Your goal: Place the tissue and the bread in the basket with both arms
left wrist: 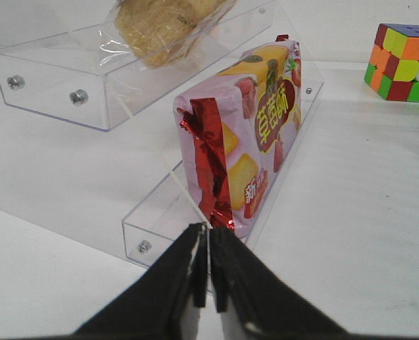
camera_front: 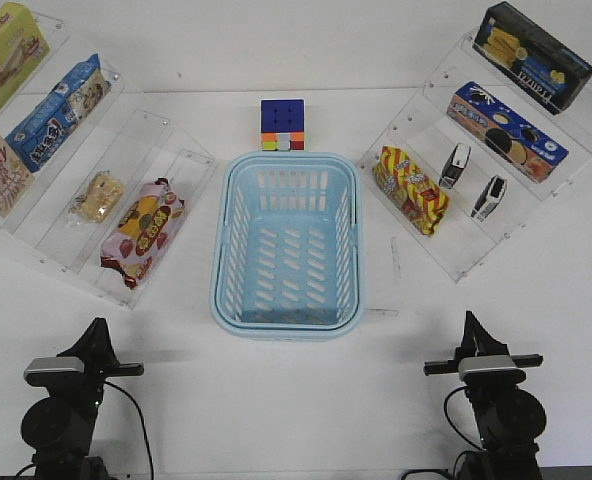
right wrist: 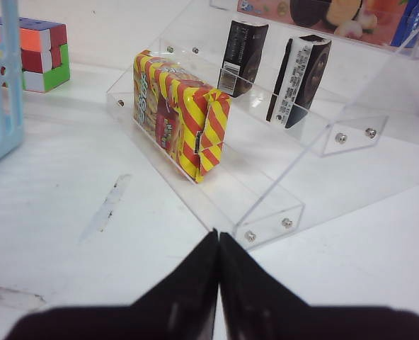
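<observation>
Basket (camera_front: pixel 287 243) between bread (camera_front: pixel 97 196) and tissue (camera_front: pixel 455 166)

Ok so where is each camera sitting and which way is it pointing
Front: above, looking forward over the basket; both arms show below.
Left wrist: on the left arm, facing the bread shelf; shut left hand shows.
Right wrist: on the right arm, facing the tissue shelf; shut right hand shows.
All three share the cube.

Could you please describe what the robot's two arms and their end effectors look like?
Both arms are black with rounded bodies: left arm, right arm. Each carries a grey-topped head and trailing black cables. The left end effector and right end effector have plain black, wedge-shaped fingers.
</observation>
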Tool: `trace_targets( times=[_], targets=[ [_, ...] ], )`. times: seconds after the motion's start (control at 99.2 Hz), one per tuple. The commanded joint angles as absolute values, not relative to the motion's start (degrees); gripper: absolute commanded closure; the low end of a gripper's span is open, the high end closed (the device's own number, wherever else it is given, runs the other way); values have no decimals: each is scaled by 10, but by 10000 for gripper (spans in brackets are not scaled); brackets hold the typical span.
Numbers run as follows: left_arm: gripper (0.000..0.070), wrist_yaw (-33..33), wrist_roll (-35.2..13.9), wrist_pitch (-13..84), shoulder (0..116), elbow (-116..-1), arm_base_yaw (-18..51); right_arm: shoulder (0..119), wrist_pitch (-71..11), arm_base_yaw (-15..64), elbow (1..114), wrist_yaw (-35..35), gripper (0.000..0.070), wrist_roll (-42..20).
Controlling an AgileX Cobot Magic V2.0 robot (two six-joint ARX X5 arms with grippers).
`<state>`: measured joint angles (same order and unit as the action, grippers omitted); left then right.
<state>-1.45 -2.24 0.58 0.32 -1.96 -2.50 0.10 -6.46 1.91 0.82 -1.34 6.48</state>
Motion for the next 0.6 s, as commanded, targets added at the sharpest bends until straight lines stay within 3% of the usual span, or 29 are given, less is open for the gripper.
trace_targets(
  times=[0.0, 0.111, 0.262, 0.434, 0.595],
  targets=[
    [699, -15, -15, -1, 2, -8, -26, 1, -58, 19, 7, -15, 700, 56],
    [699, -15, -15, -1, 2, -8, -26, 1, -58, 19, 7, -15, 700, 53],
    [699, -15, -15, -1, 2, -8, -26, 1, -53, 19, 7, -9, 700, 4],
    [699, -15, -16, -1, 2, -8, -26, 1, -27, 19, 18, -11, 700, -162],
    [699, -15, -15, -1, 2, -8, -26, 36, -89, 19, 112, -36, 700, -235]
  ],
)
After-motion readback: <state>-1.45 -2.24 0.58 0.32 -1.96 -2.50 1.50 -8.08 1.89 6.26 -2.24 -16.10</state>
